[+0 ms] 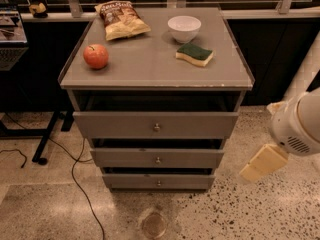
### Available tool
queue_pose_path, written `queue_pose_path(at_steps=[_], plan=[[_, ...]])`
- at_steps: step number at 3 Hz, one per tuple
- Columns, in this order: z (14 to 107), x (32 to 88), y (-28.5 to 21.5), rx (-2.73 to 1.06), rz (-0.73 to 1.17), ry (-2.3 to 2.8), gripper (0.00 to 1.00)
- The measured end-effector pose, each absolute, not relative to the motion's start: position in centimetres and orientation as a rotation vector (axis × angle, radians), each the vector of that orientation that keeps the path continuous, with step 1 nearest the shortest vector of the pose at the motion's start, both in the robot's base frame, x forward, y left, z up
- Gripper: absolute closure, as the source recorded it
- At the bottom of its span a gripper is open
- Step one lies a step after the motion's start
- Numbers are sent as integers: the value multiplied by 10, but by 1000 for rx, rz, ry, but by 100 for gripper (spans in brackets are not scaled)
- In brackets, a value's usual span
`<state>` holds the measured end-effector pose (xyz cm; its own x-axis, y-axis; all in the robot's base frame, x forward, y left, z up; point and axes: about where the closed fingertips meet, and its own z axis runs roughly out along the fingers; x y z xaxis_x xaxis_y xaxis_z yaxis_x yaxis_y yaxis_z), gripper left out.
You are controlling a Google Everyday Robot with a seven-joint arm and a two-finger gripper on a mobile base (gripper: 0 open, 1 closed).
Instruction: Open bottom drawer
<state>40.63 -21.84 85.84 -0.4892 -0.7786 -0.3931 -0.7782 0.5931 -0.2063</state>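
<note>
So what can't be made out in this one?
All in the camera view:
- Inside of the bottom drawer: hidden behind its own front.
- Arm behind the hand, low and right of the drawers: cut off by the right edge.
- Round thing on the floor: too blurred to name.

An apple (pixel 95 56), chip bag (pixel 121 20), white bowl (pixel 184 28) and green sponge (pixel 194 54) are pictured on the grey top (pixel 150 66); a cable (pixel 79 184) is trailed across the floor (pixel 260 209).

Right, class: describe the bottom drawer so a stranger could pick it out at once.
Find the grey cabinet with an apple on top; three knobbed drawers stack down its front. The bottom drawer is the lowest, just above the floor, with the gripper hanging apart off to its side. Its front is the shortest and narrowest of the three.
</note>
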Motion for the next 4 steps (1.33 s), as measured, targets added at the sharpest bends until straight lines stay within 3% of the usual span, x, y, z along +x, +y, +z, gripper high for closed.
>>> queue_pose_path(at_steps=[4], plan=[[814, 431, -219, -969, 37, 2335, 0]])
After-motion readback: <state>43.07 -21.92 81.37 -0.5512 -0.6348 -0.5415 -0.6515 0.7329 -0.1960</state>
